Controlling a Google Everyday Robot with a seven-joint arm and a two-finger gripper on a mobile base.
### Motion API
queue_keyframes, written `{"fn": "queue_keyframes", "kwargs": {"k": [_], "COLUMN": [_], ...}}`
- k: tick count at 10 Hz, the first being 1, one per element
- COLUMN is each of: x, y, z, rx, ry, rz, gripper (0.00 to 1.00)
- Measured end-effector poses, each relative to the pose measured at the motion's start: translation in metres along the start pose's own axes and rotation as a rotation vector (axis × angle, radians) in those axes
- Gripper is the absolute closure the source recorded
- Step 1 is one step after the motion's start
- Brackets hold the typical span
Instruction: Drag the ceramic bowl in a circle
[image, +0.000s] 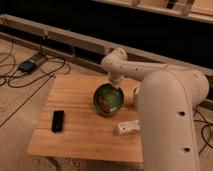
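The ceramic bowl (107, 100) is dark green and glossy, with a reddish-brown piece (103, 103) inside. It sits near the middle of the wooden table (75, 97) and looks tipped so that its inside faces the camera. My gripper (115, 88) comes down from the white wrist (118, 66) onto the bowl's far right rim. The bulky white arm (170, 115) fills the right side of the view and hides the table's right part.
A black phone (58, 120) lies on the table's front left. A small white object (129, 127) lies in front of the bowl, next to the arm. Cables and a blue box (27, 65) lie on the floor to the left. A long rail (60, 37) runs behind the table.
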Motion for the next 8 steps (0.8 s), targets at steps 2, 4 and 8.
{"fn": "queue_keyframes", "kwargs": {"k": [2, 4, 8], "x": [0.000, -0.006, -0.058], "y": [0.034, 0.062, 0.113], "z": [-0.004, -0.007, -0.024], "rx": [-0.034, -0.061, -0.087], "ry": [-0.008, -0.016, -0.067], "rz": [-0.055, -0.094, -0.170], "gripper": [1.00, 1.00, 1.00]}}
